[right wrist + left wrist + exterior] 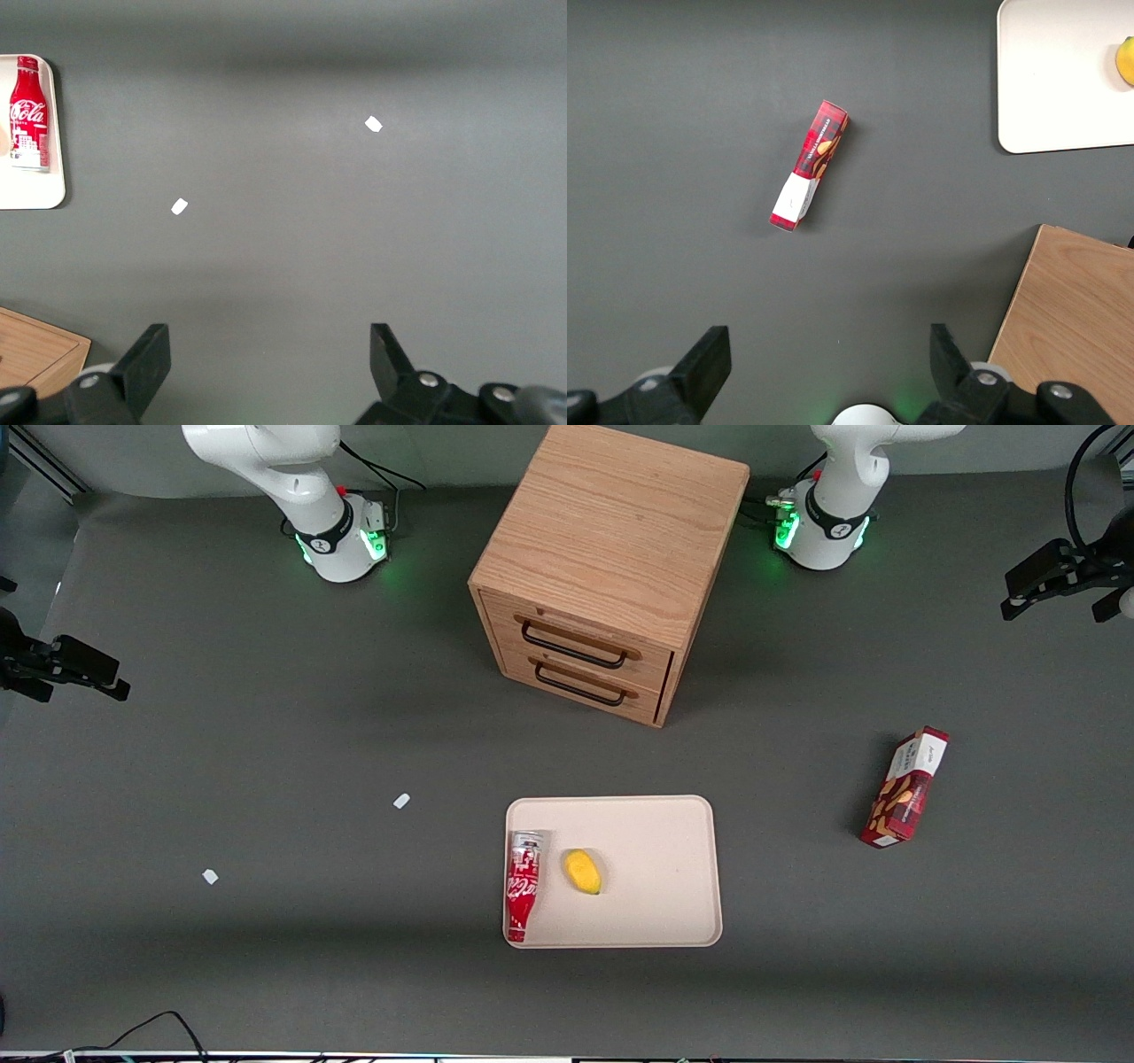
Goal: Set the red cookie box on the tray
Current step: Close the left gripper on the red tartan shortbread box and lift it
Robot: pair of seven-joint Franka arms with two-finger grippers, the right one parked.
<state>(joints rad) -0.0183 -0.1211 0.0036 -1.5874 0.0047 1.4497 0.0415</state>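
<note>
Grey matting covers the whole surface [266, 779], with a wooden drawer cabinet [602, 567] standing near its edge farthest from the front camera, its two black-handled drawers facing that camera.

The red cookie box [904, 787] lies toward the working arm's end of the surface, well apart from the tray [673, 868] and flat on the matting. It is a slim dark-red carton with a white end panel and pictures of brown cookies along its side; the white end points away from the front camera, and the carton sits slightly askew to the surface edges. The tray is a cream rectangle with rounded corners and a low rim, lying in front of the cabinet, nearer the front camera. On it, a red-and-white soda bottle [523, 886] lies along the tray edge nearest the parked arm, with a yellow fruit [583, 872] just beside it.

The end effector [828, 372] hangs high above the matting with its two fingers [704, 359] spread wide and holding nothing.

Only the left wrist view shows the box from straight above, along with a tray corner and the cabinet top. Only the front and right wrist views show the bottle and two small white scraps [401, 801] on the matting toward the parked arm's end.
</note>
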